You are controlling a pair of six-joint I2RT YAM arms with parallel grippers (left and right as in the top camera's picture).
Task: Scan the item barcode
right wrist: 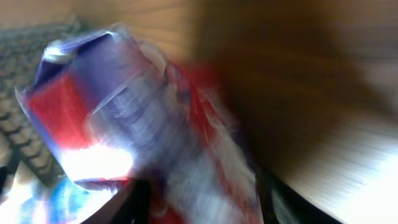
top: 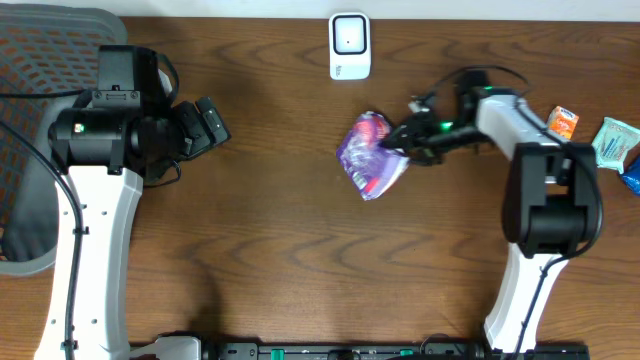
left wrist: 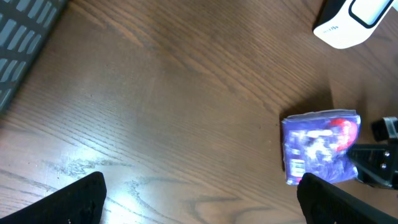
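While the right arm reaches in from the right side of the wooden worktop (top: pixel 270 230), a purple snack pouch (top: pixel 372 155) sits near the middle of the surface. It lies just in front of the white barcode scanner (top: pixel 349 45), close to it but not touching. The right fingers (left wrist: pixel 376 167) meet the pouch at its right edge. That edge is between them, but whether they are clamped on the foil or merely resting against it cannot be told. The right wrist camera is smeared by motion, and the pouch fills most of its frame as a blur of purple, red and white glare.

Seen from the left wrist camera, the pouch shows red markings on its purple face and a pale printed patch at one lower corner, too blurred to read. A corner of the scanner shows at the top right of that view.

The left fingers (left wrist: pixel 74 199) stand released and spread wide, with bare wood between them. The left arm is well apart from the pouch, over the left side of the worktop beside a grey plastic basket (top: pixel 40 60).

At the right edge of the worktop, past the right arm's base, other goods lie close together. They are an orange packet (top: pixel 562 122), a teal packet (top: pixel 612 142) and a blue packet (top: pixel 632 176), the last cut off by the frame.
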